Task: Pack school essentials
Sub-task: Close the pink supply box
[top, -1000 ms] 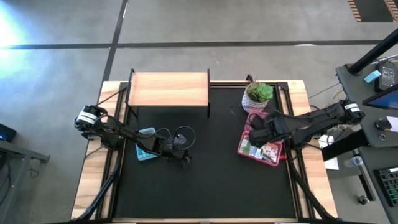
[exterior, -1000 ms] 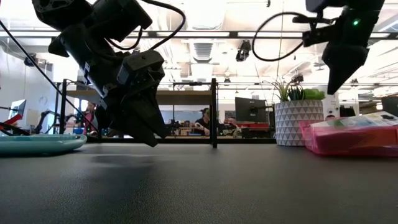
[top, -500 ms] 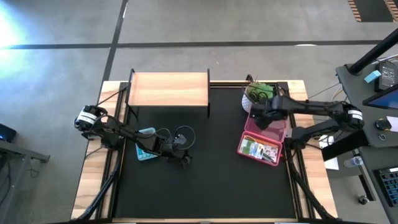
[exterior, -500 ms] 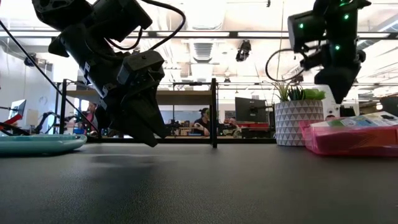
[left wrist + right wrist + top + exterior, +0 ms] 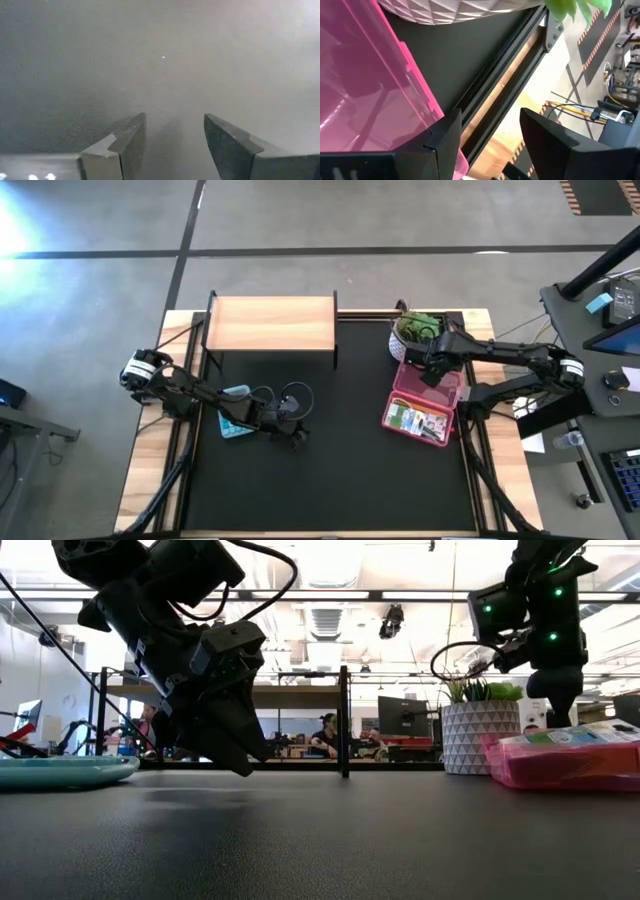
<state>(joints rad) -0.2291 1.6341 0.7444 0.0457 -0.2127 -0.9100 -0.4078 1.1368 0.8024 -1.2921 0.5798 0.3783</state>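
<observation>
Right pincer (image 5: 430, 370) open, empty, above far end of pink case (image 5: 424, 406); stationery set (image 5: 420, 421) at near end. Case looks light, stiff, slick plastic; grip rim. Left pincer (image 5: 296, 438) open, empty, low over desk (image 5: 340, 480).

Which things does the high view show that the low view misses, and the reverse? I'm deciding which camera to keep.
Only the high view shows the wooden shelf top, the stationery set lying in the pink case, and the floor around the table. Only the low view shows the room behind, with people at desks and a monitor. Both show the potted plant, the pink case, the teal plate, the left gripper and the right gripper.
</observation>
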